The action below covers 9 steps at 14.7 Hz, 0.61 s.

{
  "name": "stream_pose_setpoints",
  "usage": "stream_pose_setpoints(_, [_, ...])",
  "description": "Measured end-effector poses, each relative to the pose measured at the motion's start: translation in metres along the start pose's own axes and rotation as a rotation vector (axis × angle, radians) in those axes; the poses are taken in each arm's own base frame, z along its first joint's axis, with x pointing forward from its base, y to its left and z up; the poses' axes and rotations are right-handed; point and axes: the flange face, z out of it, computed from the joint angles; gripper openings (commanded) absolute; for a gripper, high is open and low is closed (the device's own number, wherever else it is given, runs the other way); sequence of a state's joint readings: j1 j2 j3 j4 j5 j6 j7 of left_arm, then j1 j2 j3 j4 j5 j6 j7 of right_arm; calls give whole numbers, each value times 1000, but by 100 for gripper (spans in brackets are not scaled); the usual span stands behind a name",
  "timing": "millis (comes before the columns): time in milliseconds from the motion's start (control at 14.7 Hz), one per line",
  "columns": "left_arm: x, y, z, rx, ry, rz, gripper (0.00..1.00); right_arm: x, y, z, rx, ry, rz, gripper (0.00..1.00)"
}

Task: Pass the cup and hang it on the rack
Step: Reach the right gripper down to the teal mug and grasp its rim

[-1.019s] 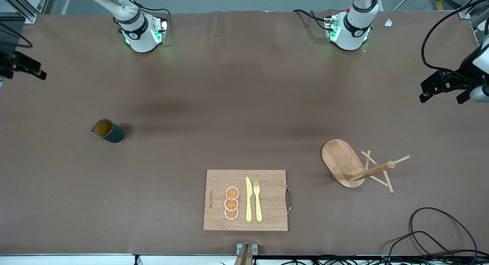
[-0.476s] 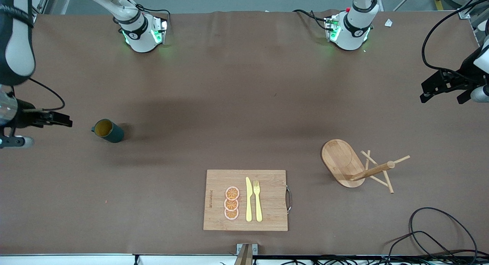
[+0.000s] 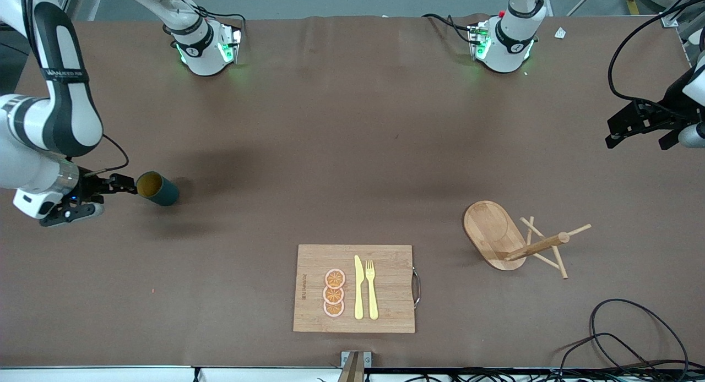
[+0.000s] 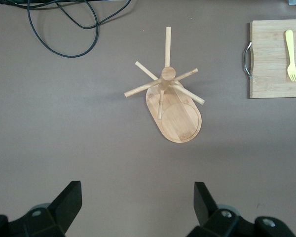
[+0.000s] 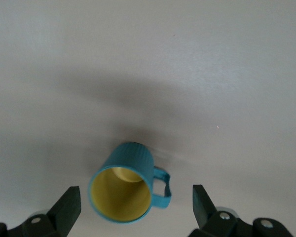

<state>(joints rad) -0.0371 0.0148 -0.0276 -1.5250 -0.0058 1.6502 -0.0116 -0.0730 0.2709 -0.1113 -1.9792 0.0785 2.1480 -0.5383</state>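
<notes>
The cup is a dark teal mug with a yellowish inside, standing on the table toward the right arm's end. In the right wrist view the cup shows from above, with its handle out to one side. My right gripper is open and empty, still above the cup. In the right wrist view that gripper has its fingers spread wider than the cup's rim. The rack stands toward the left arm's end and also shows in the left wrist view. My left gripper waits open over the table's end, and it shows empty in the left wrist view.
A rectangular wooden cutting board with a yellow knife, a yellow fork and orange slices lies near the front edge. Black cables loop at the front corner by the left arm's end.
My right arm has swung in from the table's end and brought its open gripper down toward the cup. The left arm, the cup and the rack have not moved.
</notes>
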Motion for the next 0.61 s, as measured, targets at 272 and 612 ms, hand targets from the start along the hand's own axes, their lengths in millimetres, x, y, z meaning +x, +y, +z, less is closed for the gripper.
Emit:
stream_pose_setpoints(272, [0,0,0,0,0,0,100,-19,5,53,-24,22,-79,83])
stream_pose_setpoints(612, [0,0,0,0,0,0,100,-34,-1,97,-28,8,-158,0])
